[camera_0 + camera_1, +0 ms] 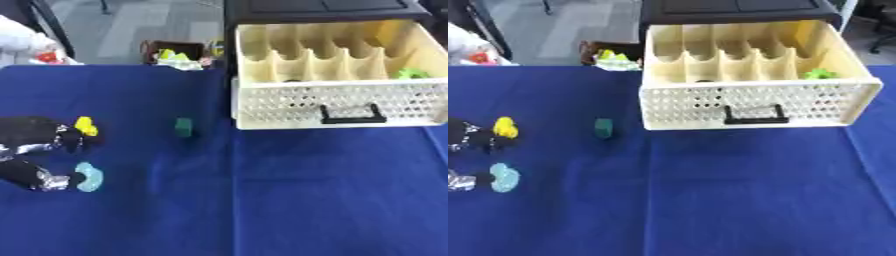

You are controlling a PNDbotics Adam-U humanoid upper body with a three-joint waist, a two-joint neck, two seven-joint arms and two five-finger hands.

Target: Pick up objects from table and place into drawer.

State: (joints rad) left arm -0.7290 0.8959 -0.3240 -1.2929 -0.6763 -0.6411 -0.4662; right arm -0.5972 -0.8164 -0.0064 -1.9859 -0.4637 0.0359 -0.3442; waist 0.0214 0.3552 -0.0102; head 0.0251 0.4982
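Note:
A cream perforated drawer with a black handle stands pulled open at the back right, split by dividers. A bright green piece lies in its right front compartment. On the blue table a small dark green block stands left of the drawer. Farther left lie a yellow piece and a light blue piece. My left hand comes in from the left edge, its fingers spread: one fingertip is by the yellow piece, another by the light blue one. It holds neither. My right hand is out of sight.
The drawer slides out of a black cabinet. A brown basket with yellow-green things stands beyond the table's far edge. A white and red thing is at the far left corner.

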